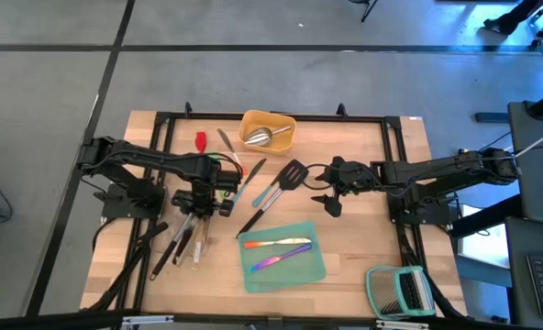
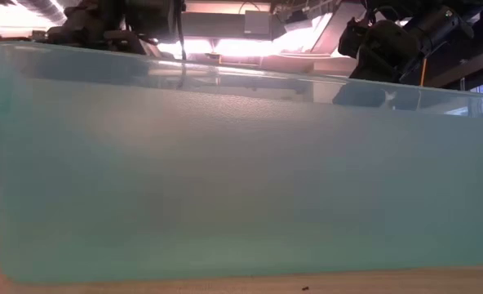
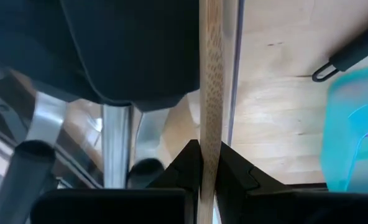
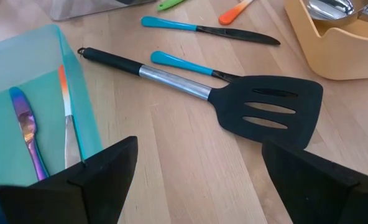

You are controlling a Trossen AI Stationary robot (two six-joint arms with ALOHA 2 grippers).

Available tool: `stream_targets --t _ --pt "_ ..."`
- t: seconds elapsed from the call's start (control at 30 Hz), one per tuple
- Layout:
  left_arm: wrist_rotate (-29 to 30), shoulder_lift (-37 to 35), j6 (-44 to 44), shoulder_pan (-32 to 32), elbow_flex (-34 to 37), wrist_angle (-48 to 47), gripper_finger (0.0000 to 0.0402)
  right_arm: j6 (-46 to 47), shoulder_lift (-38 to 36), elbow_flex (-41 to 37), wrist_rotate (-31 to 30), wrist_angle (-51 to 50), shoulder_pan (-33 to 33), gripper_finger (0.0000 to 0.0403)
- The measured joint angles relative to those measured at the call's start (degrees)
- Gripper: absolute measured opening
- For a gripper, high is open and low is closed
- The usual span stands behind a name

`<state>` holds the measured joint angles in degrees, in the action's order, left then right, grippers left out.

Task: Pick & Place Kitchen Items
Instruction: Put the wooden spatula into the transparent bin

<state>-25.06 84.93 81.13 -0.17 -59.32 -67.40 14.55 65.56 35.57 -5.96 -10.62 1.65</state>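
Nearest the low camera stands the teal tray (image 2: 225, 171), its wall filling that view; from above I see it holds an orange-handled knife (image 1: 273, 243) and an iridescent piece of cutlery (image 1: 279, 258).

My left gripper (image 3: 210, 163) is pinched tight on a wooden handle (image 3: 210, 93), which runs straight up between the fingers. That gripper hangs over the clear tray (image 1: 187, 236) on the left of the desk (image 1: 345, 266), where several dark-handled utensils lie. I judge this a carry or a placing step for the wooden tool; next it needs lowering among the others and letting go.

My right gripper (image 4: 196, 180) stands wide and holds nothing, hovering just short of the black slotted turner (image 4: 268, 109), which lies flat on the desk beside a blue-handled tool (image 4: 187, 65). That looks like my next pick: come down across the steel handle and close.

Farthest off, the yellow tray (image 1: 268, 131) holds a steel scoop (image 1: 260, 137).
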Motion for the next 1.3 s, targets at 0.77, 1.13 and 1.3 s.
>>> stream_targets --t 0.77,1.13,1.3 --pt "3.41 0.02 -2.89 -0.21 0.52 2.54 0.0131 0.0 0.0 0.0 0.0 -0.32 0.0 0.0346" --pt "4.1 -1.09 -5.82 0.37 0.45 -5.43 0.0195 0.01 0.0 0.0 -1.45 -0.36 -0.01 0.0346" --pt "5.76 -1.88 -6.44 0.98 0.45 -5.85 0.0162 0.0 0.0 0.0 -1.57 -0.36 -0.02 0.0346"
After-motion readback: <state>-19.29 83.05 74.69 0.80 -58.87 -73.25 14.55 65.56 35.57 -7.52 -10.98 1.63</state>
